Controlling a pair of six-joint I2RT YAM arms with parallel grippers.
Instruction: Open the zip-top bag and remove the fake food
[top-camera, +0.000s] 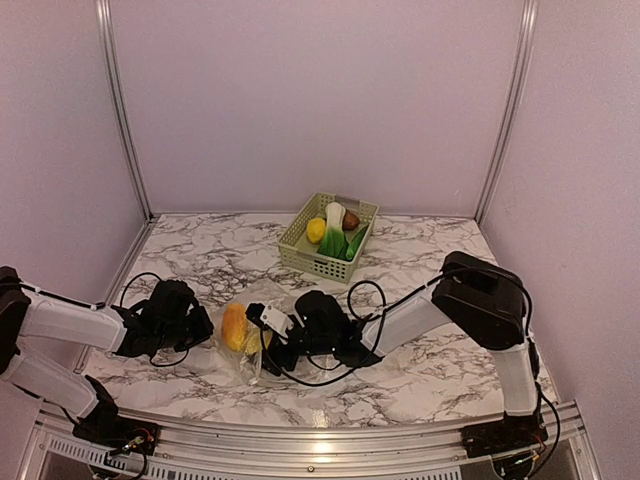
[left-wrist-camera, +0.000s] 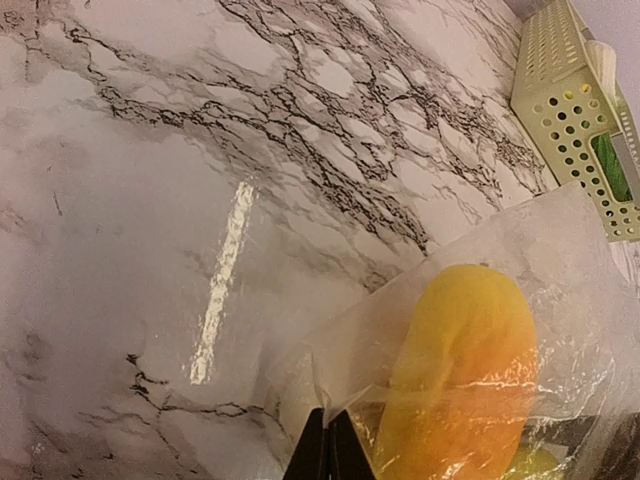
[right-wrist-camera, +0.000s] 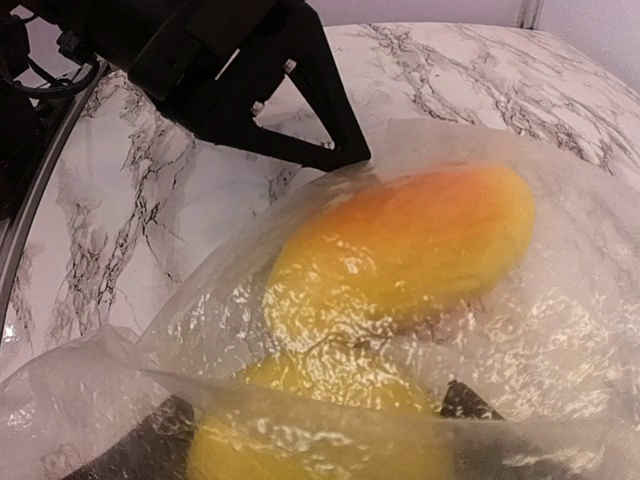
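text, brands, numbers, signs | we can read none in any of the three views | zip-top bag (left-wrist-camera: 570, 235) | we make out no print on it | basket (top-camera: 300, 250) | we make out no label or number

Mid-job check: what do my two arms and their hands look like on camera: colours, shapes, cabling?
The left arm and right arm are white shells with black joints; the right shows a bulky black joint housing. The left hand and right hand are black with tapered, wedge-shaped fingers; the right carries a small white part. Thin black cables loop off both wrists.
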